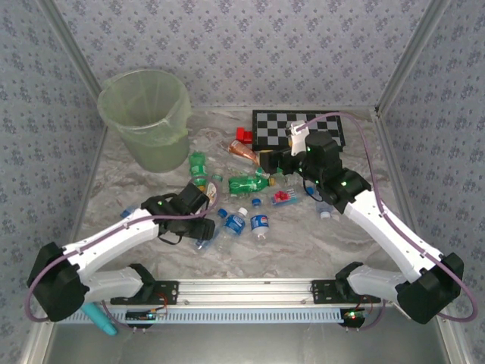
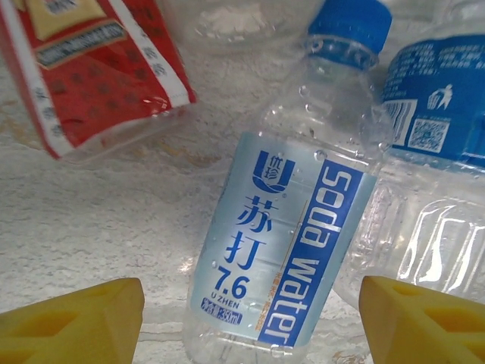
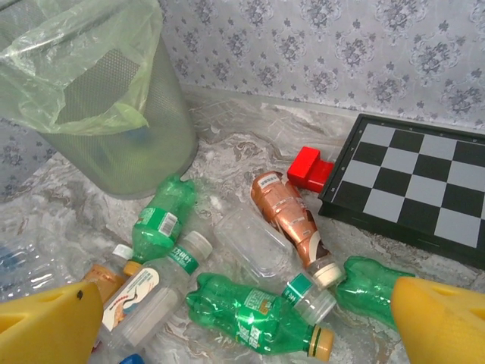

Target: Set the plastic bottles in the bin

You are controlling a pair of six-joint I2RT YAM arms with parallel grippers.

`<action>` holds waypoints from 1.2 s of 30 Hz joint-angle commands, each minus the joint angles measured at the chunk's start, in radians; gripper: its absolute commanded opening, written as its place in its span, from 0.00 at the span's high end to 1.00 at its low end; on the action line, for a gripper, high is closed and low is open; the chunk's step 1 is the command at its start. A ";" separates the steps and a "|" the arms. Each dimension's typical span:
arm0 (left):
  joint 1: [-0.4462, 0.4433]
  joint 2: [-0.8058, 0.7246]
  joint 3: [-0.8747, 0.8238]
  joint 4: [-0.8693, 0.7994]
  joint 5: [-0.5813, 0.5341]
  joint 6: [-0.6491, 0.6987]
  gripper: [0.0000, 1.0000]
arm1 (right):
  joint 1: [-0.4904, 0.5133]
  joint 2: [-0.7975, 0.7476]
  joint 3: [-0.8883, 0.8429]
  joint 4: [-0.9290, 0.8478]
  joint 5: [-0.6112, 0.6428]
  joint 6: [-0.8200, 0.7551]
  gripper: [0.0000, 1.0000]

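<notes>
The enclosure walls [image 1: 265, 45] carry pale grey-lilac floral wallpaper on the left, far and right sides. Metal posts [image 1: 405, 61] run up the far corners. The worktop [image 1: 303, 250] is marbled grey-beige. An aluminium rail [image 1: 250, 287] spans its near edge. Lighting is even.

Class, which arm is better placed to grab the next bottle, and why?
Left. The left pincer straddles the soda water bottle closely; the right pincer, open, hangs farther above the green bottle.
</notes>
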 commanded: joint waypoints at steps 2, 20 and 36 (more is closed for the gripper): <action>-0.010 0.037 -0.006 0.031 0.035 0.039 0.26 | 0.007 0.014 0.055 -0.067 -0.072 0.011 0.00; -0.010 0.276 0.036 0.065 0.037 0.086 0.24 | 0.009 0.036 0.073 -0.101 -0.098 0.007 0.00; -0.009 0.263 0.034 0.047 0.013 0.034 0.40 | 0.005 0.042 0.079 -0.105 -0.090 -0.020 0.00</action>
